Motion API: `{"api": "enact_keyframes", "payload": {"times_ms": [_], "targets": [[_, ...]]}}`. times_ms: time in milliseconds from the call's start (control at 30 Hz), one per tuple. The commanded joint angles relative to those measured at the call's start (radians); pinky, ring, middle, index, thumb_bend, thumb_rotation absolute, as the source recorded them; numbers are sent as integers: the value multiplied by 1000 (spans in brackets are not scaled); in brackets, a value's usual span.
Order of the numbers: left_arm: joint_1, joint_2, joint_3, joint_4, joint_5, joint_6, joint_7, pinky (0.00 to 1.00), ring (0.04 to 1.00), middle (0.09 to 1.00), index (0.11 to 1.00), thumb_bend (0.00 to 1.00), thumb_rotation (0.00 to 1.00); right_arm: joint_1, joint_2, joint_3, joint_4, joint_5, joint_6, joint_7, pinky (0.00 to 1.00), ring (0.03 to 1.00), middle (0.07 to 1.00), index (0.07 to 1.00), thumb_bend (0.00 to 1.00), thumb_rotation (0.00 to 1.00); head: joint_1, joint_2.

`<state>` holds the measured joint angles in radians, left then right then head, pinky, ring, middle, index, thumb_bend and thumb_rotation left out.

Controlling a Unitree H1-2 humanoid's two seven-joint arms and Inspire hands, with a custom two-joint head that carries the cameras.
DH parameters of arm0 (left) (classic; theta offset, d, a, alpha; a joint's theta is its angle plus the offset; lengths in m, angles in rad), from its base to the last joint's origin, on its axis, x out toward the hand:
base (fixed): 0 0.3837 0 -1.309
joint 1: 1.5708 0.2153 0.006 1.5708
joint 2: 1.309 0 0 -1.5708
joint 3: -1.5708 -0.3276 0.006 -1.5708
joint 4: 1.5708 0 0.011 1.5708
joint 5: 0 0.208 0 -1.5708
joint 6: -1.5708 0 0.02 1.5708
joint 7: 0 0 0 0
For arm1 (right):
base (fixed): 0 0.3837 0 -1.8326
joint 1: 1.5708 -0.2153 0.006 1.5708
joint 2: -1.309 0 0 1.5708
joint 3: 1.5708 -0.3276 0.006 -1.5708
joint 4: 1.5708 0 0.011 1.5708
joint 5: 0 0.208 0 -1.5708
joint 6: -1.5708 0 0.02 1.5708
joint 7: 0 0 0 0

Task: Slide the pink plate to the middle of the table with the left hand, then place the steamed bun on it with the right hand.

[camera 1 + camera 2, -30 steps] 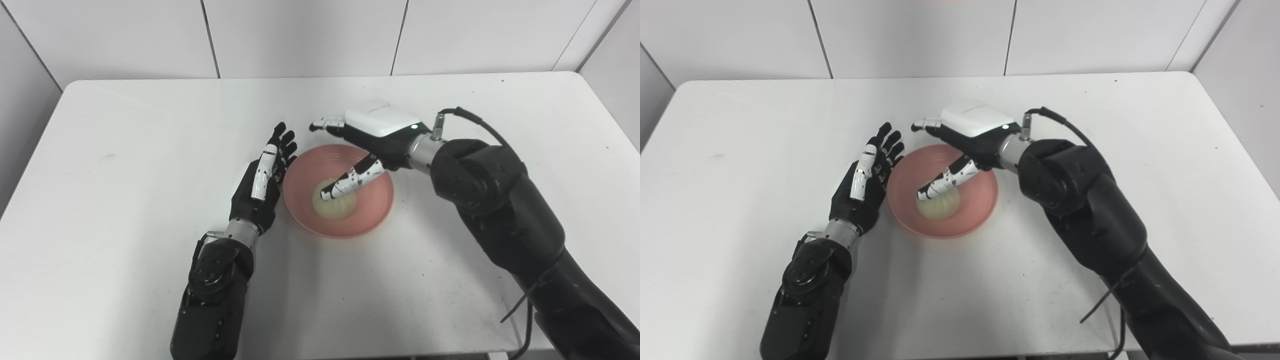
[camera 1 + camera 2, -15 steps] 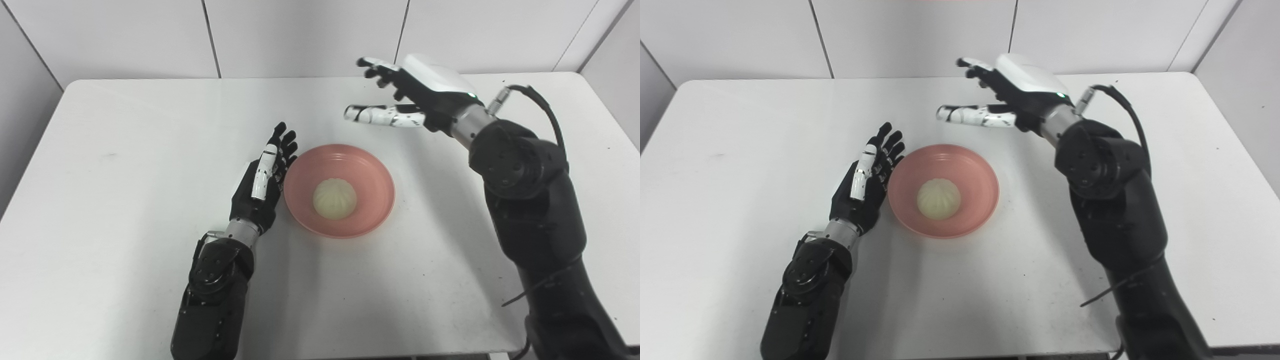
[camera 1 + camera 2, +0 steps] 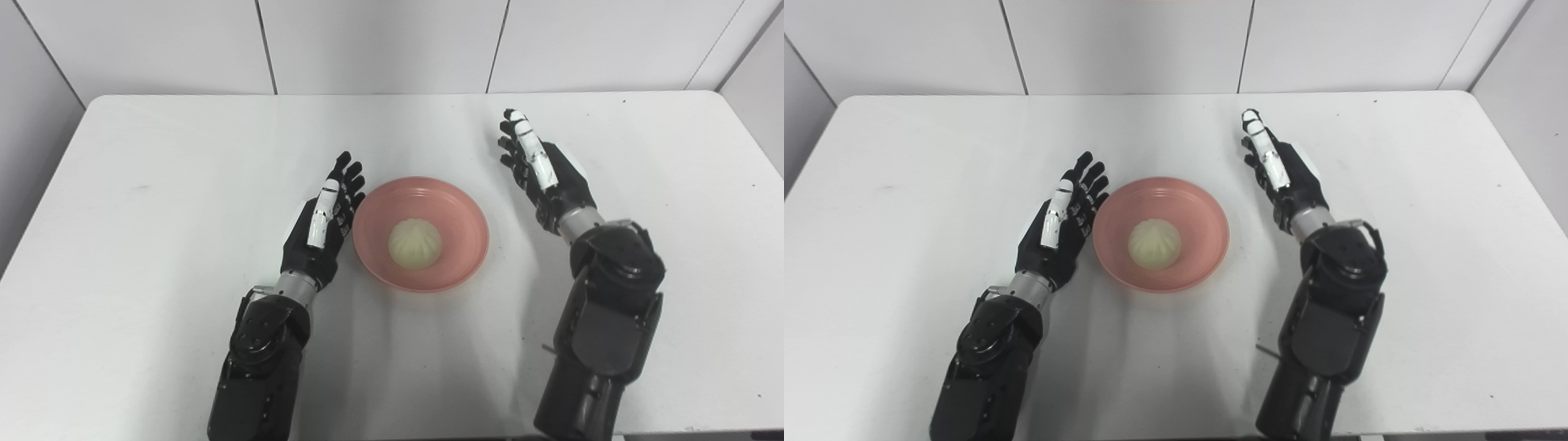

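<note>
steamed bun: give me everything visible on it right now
The steamed bun is a pale cream, round dome with fine pleats running up to a centre twist, and its surface looks smooth and slightly glossy. It sits upright and whole near the middle of the pink plate, resting on the plate's inner surface only. Neither robot hand touches it: the left robot hand lies open just beside the plate's left rim, and the right robot hand is open, well clear to the right.

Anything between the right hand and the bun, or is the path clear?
Nothing visible stands between them. The right hand is open beside the pink plate, apart from it, with only bare table in the gap. The steamed bun already sits in the plate's middle. The left hand is open at the plate's opposite rim.
</note>
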<state>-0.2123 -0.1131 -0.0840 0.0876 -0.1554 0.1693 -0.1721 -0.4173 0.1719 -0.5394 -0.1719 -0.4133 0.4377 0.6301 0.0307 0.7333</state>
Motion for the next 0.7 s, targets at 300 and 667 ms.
{"api": "enact_keyframes", "payload": {"times_ms": [300, 667], "targets": [[71, 14, 12, 17, 21, -31, 26, 1000, 1000, 1000, 1000, 368, 1000, 164, -81, 247, 91, 193, -385, -331, 1000, 1000, 1000, 1000, 255, 1000, 7, -11], [104, 24, -10, 13, 72, -76, 34, 1000, 1000, 1000, 1000, 362, 1000, 264, -148, 406, 115, 324, -381, -387, 1000, 1000, 1000, 1000, 249, 1000, 21, -19]]}}
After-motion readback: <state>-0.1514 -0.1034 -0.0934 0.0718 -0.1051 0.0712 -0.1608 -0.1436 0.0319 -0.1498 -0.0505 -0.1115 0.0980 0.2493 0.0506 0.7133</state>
